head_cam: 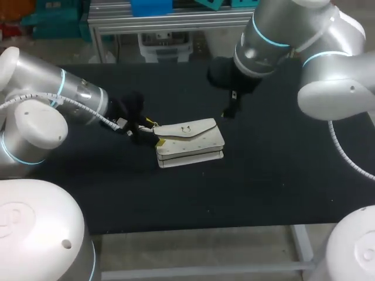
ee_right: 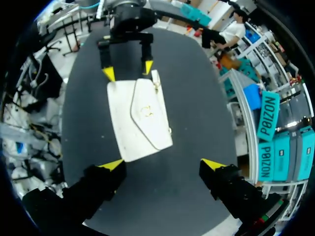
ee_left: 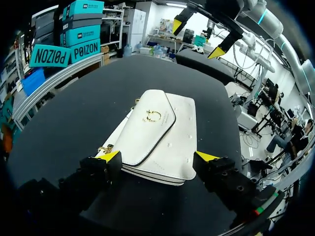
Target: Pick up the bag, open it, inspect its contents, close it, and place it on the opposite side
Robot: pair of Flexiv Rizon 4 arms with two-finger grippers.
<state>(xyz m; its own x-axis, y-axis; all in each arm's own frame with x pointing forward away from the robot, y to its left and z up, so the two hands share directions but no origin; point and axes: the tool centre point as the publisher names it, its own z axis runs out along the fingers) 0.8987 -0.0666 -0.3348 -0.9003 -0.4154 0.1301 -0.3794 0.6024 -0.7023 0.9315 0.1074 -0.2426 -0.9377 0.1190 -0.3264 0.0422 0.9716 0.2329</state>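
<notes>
A white flap bag [head_cam: 190, 142] with a gold ring clasp lies flat and closed in the middle of the black table. My left gripper [head_cam: 140, 130] sits low at the bag's left end and is open. In the left wrist view that end of the bag [ee_left: 157, 132] lies between its spread fingers [ee_left: 158, 156], near a gold chain piece [ee_left: 105, 149]. My right gripper [head_cam: 229, 111] hangs open above the table behind the bag's right end. In the right wrist view the bag [ee_right: 140, 118] lies ahead of the open right gripper [ee_right: 163, 164], with my left gripper [ee_right: 126, 70] at the bag's far end.
The black tabletop [head_cam: 263, 175] stretches out to both sides of the bag and toward the front edge [head_cam: 234, 225]. Nothing else lies on it.
</notes>
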